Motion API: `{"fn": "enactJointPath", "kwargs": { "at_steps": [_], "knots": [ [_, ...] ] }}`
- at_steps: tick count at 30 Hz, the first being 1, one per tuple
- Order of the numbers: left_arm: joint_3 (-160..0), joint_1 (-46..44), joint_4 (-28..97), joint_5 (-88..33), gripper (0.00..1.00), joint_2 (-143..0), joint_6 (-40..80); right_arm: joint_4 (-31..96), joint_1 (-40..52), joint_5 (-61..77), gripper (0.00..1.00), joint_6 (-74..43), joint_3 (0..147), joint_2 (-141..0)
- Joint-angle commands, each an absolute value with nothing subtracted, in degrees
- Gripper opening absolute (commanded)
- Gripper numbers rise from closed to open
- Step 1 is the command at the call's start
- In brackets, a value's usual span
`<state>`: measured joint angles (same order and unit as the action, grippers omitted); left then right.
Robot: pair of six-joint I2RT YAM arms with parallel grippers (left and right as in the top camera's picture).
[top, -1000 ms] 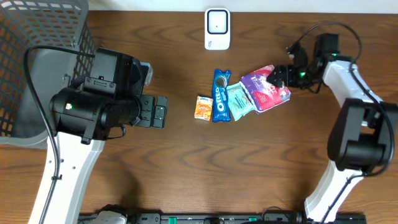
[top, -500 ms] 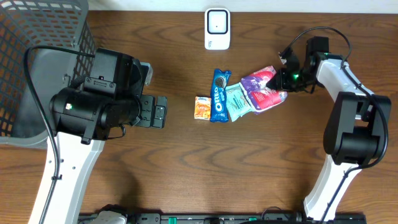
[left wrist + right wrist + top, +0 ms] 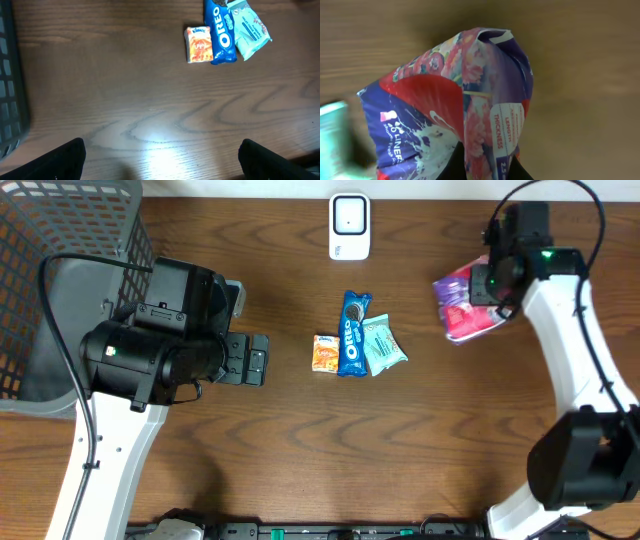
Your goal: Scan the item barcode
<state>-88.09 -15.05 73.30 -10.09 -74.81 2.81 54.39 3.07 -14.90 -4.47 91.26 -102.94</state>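
Three snacks (image 3: 354, 335) mid-table; left jaws wide over open wood (image 3: 150, 100); right jaws clamp purple packet (image 3: 458, 310)

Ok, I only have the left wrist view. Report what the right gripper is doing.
Observer: The right gripper is shut on a purple pack, held right of the Oreo pack.
Operator: Find me the scanner.
Observer: A white device, likely it, stands at the far edge of the table, beyond the Oreo pack.
Operator: Check the purple pack for a barcode.
Observer: None shows in the right wrist view; floral print and words such as LENGTH do.
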Motion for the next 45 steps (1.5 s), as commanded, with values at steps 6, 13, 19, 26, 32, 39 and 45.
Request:
{"fn": "enactJointPath", "kwargs": {
  "at_steps": [6,13,19,26,32,39,45],
  "knots": [
    [-88.6,-14.7,73.5,-9.4,0.98,-75.0,2.9,56.0,8.8,-53.8,0.07,-21.2,85.6,-108.9],
    [-88.6,-14.7,73.5,-9.4,0.98,-75.0,2.9,56.8,12.6,-52.9,0.15,-21.2,85.2,-116.5],
    [-88.6,-14.7,73.5,-9.4,0.98,-75.0,2.9,55.1,20.3,-43.0,0.5,-21.2,85.3,-118.0],
    [-88.6,-14.7,73.5,-9.4,0.98,-75.0,2.9,52.2,27.0,-31.7,0.99,-21.0,87.0,-117.9],
    [-88.6,-14.7,73.5,-9.4,0.98,-75.0,2.9,59.7,25.3,-28.4,0.99,-21.0,95.4,-117.6],
    [-88.6,-14.7,73.5,-9.4,0.98,-75.0,2.9,70.5,15.5,-19.8,0.99,-15.9,106.5,-117.6],
    [-88.6,-14.7,73.5,-9.4,0.98,-75.0,2.9,77.9,4.1,-13.2,0.93,-10.1,105.4,-117.7]
  ]
}}
